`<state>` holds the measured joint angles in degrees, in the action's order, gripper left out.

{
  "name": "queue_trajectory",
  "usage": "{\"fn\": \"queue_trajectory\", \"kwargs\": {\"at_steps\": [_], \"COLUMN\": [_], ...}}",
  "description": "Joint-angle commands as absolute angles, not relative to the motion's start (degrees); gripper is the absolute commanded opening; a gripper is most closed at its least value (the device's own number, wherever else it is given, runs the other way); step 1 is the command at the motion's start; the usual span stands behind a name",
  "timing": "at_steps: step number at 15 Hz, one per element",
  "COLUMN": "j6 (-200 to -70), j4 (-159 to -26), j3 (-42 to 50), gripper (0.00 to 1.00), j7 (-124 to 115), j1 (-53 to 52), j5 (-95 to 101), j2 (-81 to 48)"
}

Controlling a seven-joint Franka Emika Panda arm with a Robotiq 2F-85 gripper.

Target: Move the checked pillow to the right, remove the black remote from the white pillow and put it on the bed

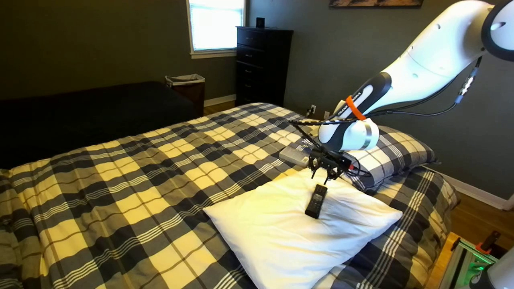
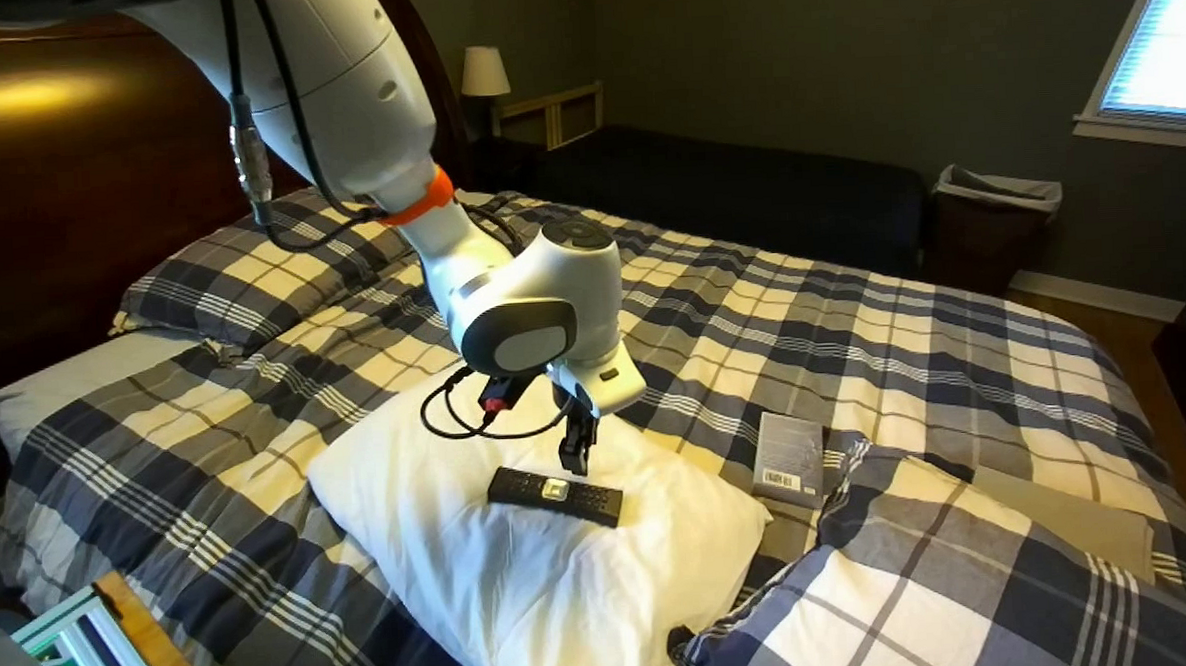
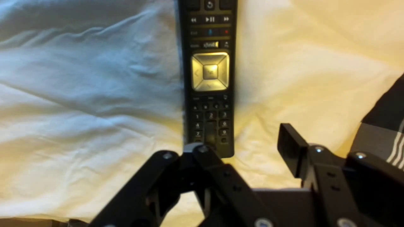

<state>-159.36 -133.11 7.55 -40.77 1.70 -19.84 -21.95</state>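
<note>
The black remote lies flat on the white pillow; both also show in an exterior view, remote and pillow. The white pillow rests on the plaid bed. The checked pillow lies beside the white pillow and also shows partly behind the arm. My gripper is open and empty, pointing down over the pillow at one end of the remote. In the wrist view the left finger covers the remote's lower left corner; the right finger is over bare pillow. Contact cannot be told.
A grey box lies on the bed beyond the white pillow. A flat light item lies by the checked pillow. Another plaid pillow sits near the headboard. The robot's stand is at the bed's edge.
</note>
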Motion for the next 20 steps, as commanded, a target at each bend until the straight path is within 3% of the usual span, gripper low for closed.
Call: {"fn": "queue_trajectory", "kwargs": {"at_steps": [1, 2, 5, 20], "j6": [-156.62, -155.82, -152.56, -152.49], "j4": [-131.4, -130.86, -130.71, -128.52], "j3": [7.95, 8.2, 8.81, 7.77], "gripper": [0.81, 0.81, 0.99, 1.0], "j7": [-40.8, -40.79, -40.72, -40.69], "j1": [0.56, 0.13, -1.27, -1.22], "j5": [-17.69, -16.54, -12.4, -12.78], "j2": [-22.0, -22.78, -24.13, -30.7]}}
